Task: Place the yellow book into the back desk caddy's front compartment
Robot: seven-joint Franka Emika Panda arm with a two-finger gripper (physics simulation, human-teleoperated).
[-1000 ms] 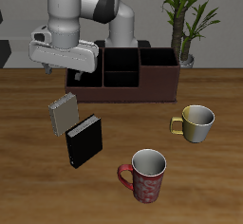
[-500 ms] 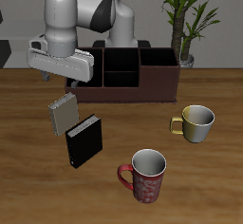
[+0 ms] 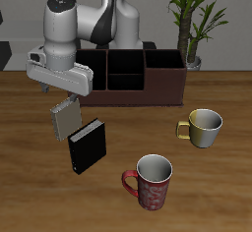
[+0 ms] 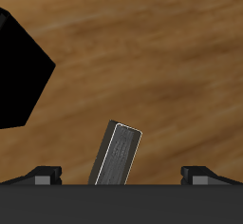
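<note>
The yellow book (image 3: pixel 66 118) stands upright on the table in front of the back desk caddy (image 3: pixel 167 90), beside a black book (image 3: pixel 87 145). My gripper (image 3: pixel 64 90) hangs open just above the yellow book's far end and holds nothing. In the wrist view the yellow book (image 4: pixel 116 155) shows between the two widely spread fingertips (image 4: pixel 43 174), with the gripper (image 4: pixel 121 176) centred over it. The caddy's front compartment (image 3: pixel 125 80) is the nearer of its two small middle cells, and it looks dark inside.
The black book (image 4: pixel 19 71) stands close beside the yellow one, nearer the table's front edge. A yellowish mug (image 3: pixel 204 127) and a red patterned mug (image 3: pixel 153 182) stand on the table. A potted plant (image 3: pixel 192 20) rises behind the caddy's end.
The arm has swung away from the caddy toward the table's front and lowered, so the open gripper now hangs right over the yellow book. The books and mugs have not moved.
</note>
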